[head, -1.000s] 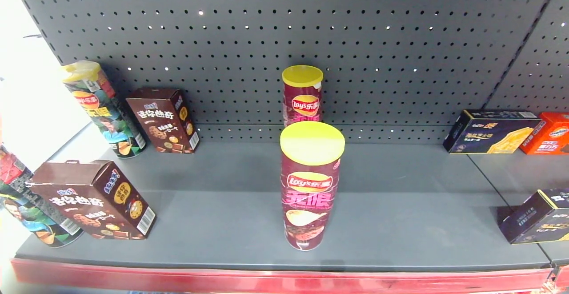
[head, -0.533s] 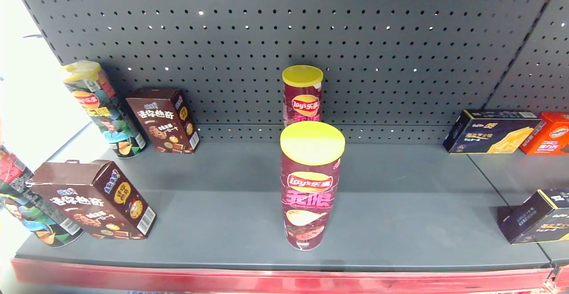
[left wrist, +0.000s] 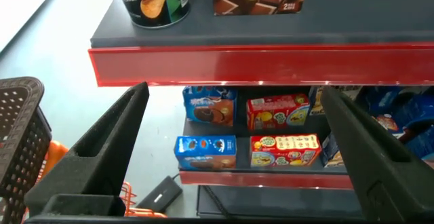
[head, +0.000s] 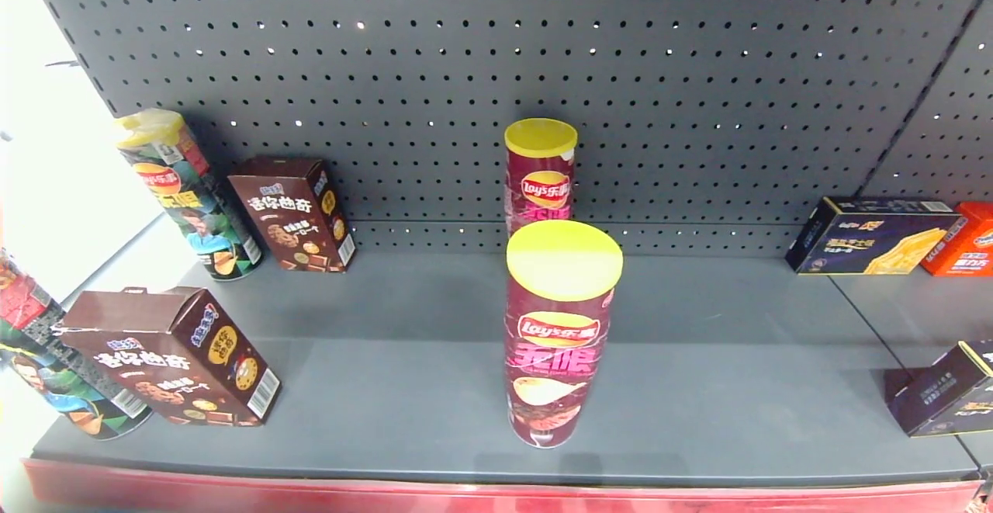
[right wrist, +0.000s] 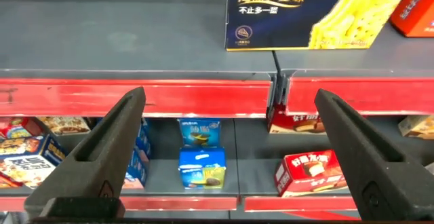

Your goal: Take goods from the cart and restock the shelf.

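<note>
Grey shelf (head: 698, 389), tall can (head: 558, 342) mid-frame near the front lip. Left gripper (left wrist: 234, 94) and right gripper (right wrist: 230, 96) both gape empty; one sloppy restock bump probably topples it.

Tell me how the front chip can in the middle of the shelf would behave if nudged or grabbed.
The front chip can stands tall and narrow, so a high nudge would probably tip it. Being round, it would likely roll once down.
</note>
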Tool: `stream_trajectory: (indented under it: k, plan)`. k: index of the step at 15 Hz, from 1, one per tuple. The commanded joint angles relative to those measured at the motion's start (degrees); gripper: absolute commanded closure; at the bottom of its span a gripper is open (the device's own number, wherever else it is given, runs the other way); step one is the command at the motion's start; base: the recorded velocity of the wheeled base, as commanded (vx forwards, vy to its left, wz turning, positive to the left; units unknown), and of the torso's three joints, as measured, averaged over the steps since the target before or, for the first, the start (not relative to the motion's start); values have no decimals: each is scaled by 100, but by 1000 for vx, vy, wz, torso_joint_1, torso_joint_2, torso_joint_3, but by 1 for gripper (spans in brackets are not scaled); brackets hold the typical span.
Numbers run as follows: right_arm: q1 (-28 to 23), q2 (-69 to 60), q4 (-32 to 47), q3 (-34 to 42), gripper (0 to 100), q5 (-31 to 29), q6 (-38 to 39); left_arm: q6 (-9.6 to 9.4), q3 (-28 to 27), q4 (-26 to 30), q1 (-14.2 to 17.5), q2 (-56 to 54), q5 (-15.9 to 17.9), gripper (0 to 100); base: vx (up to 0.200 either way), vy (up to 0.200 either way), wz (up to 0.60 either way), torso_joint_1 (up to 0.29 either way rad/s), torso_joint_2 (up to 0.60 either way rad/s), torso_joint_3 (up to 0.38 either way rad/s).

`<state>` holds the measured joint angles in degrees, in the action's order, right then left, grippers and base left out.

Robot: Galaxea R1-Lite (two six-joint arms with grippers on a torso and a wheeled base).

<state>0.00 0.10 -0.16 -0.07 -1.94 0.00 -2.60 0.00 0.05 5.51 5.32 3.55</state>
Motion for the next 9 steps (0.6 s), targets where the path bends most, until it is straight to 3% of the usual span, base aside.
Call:
stream_trajectory:
  k: [1,6,7,9]
  plan:
    - [0,8,-2,-1,0,0,0,-13,0,4,3,5,6,0,0,0,0,0,0,0]
    - [0,8,-2,-1,0,0,0,-48,0,4,3,5,23,0,0,0,0,0,0,0]
    - [0,8,-2,-1,0,0,0,-66,0,4,3,5,23,0,-200,0,0,-2,7,7]
    - [0,8,-2,-1,0,0,0,-30,0,4,3,5,14,0,0,0,0,0,0,0]
